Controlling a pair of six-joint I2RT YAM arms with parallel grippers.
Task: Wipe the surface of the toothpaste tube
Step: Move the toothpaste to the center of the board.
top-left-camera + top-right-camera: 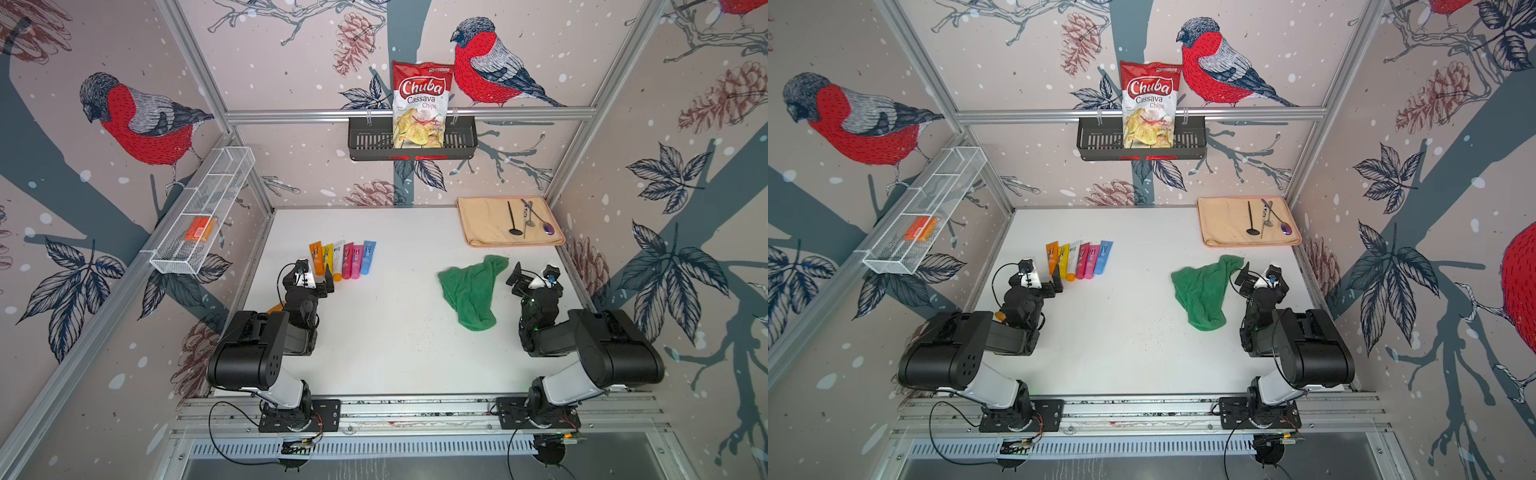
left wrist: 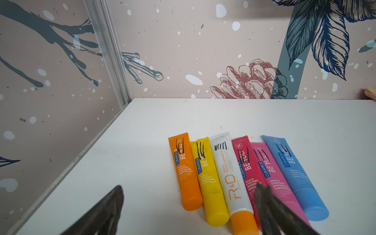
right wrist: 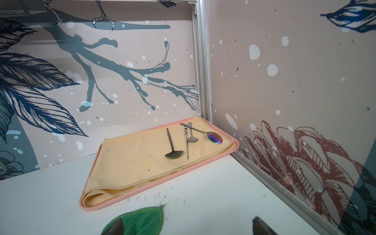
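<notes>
Six toothpaste tubes [image 1: 343, 259] lie in a tight row left of center in both top views, caps toward the left gripper [image 2: 190, 188]. Its jaws are spread wide, nothing in them. The crumpled green cloth [image 1: 471, 291] sits right of center, with the right gripper [image 3: 188, 222] just beside it, also gaping and empty.

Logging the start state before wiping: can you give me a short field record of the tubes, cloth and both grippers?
toothpaste tubes: six side by side on the table, black scribbles near crimped ends
green cloth: crumpled on table, not held
left gripper: open, empty, facing tubes
right gripper: open, empty, by cloth
</notes>
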